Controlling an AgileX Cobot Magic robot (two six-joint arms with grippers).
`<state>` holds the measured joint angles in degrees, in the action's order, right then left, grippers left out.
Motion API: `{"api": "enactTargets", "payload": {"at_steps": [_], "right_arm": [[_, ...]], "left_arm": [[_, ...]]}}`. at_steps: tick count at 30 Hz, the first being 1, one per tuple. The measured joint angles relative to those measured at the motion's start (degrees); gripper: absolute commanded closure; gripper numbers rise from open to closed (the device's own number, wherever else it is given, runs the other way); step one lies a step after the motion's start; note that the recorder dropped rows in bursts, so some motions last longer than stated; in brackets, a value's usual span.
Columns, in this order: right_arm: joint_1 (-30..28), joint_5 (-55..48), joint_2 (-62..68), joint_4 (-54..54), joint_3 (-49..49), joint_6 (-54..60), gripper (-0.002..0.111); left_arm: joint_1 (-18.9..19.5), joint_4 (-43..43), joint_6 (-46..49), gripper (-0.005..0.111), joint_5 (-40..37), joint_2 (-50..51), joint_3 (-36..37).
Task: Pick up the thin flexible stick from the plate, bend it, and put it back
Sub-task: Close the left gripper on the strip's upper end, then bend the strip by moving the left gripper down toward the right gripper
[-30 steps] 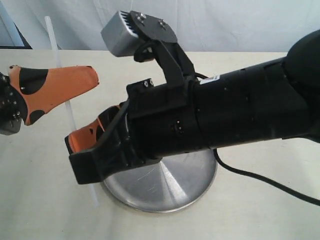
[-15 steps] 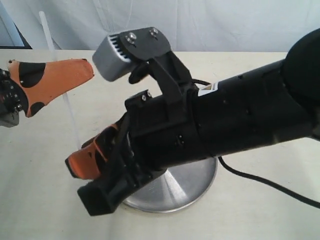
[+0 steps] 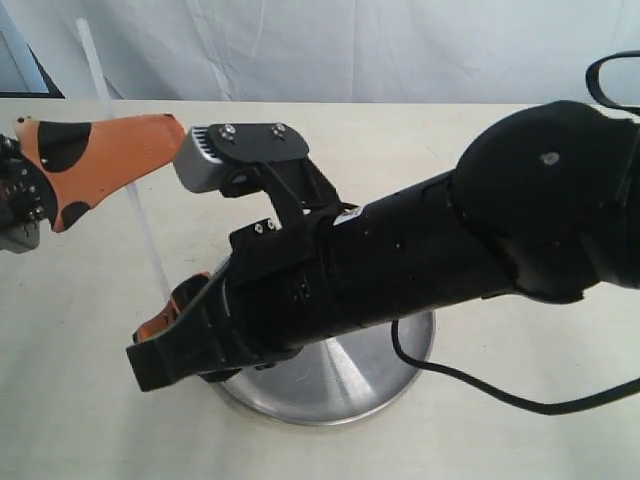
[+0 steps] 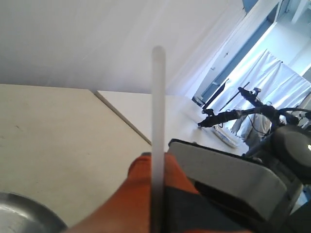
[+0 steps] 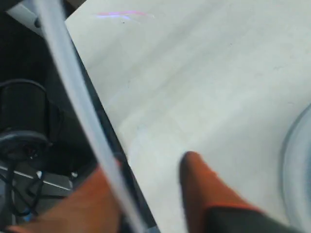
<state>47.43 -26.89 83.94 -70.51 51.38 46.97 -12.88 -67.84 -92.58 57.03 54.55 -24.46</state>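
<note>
The thin flexible stick slants straight down from the upper left, clear of the plate. My left gripper, orange-fingered, is shut on the stick's upper part; in the left wrist view the stick crosses the left gripper. The stick's lower end reaches my right gripper, low at the plate's left edge and mostly hidden under its black arm. In the right wrist view the right gripper is open, and the stick lies along one finger. The plate's rim shows at the side.
The right arm's black body lies across the plate, with its grey camera block on top. A black cable trails over the beige table. A white curtain hangs behind.
The right arm swung lower over the plate, its gripper staying at the stick's lower end. The left gripper stayed at about the same height with the stick.
</note>
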Motion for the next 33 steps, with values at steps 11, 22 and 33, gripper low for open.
{"api": "enactTargets", "payload": {"at_steps": [11, 22, 33], "right_arm": [[0.2, -2.6, -2.0, -1.0, -0.5, 1.9, 0.109], [0.1, -5.1, -3.3, -0.2, -0.5, 1.9, 0.109], [0.0, -8.4, -3.9, -0.1, -0.5, 1.7, 0.109]], "left_arm": [[0.0, -3.4, -0.1, 0.101, -5.4, 0.0, -0.1], [0.0, 3.9, 3.7, 0.065, -7.5, 0.0, -0.1], [0.0, 6.2, 9.3, 0.107, -7.7, 0.0, -1.6]]}}
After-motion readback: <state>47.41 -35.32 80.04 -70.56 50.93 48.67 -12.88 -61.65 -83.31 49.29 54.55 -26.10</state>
